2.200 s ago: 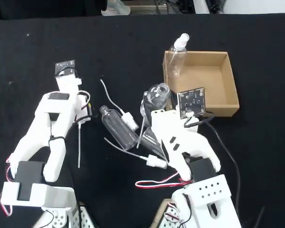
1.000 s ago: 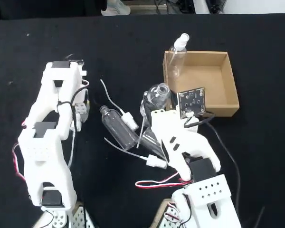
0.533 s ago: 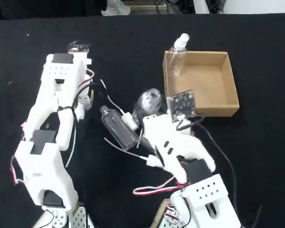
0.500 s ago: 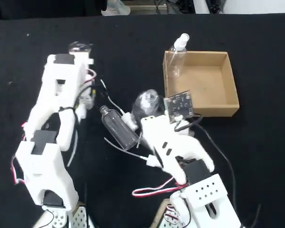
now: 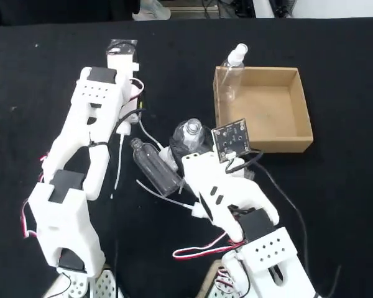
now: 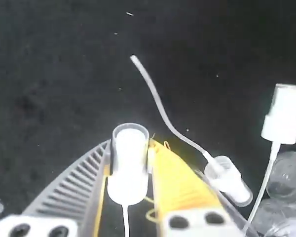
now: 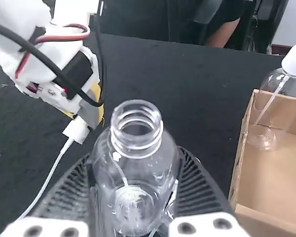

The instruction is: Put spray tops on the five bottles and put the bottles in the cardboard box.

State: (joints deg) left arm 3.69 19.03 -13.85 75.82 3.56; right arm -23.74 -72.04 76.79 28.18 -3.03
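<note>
Bottle and top were held apart, each posed for joining. My right hand (image 7: 135, 174) was clamped around an open bottle (image 7: 136, 148) and held it upright, with the neck free above my fingers. It was near the middle of the worktop (image 5: 342, 205), just beside the cardboard box (image 5: 292, 144). I judged that pose was meant to offer a steady, open mouth to aim at.

My left hand (image 6: 129, 153) pinched a spray top (image 6: 129, 170) by its head, with its thin tube trailing back under my wrist. It was nearer the worktop's far edge and left side. Gripping the head left the tube free to go in first.

One capped bottle (image 5: 232, 73) stood in the box's far left corner. Another bare bottle (image 5: 155, 166) lay on the worktop between my arms, with a loose spray top (image 5: 169, 155) touching it.

The next move, I reckoned, was lining the tube up with the neck. That looked fiddly, since the tube seemed bendy.
</note>
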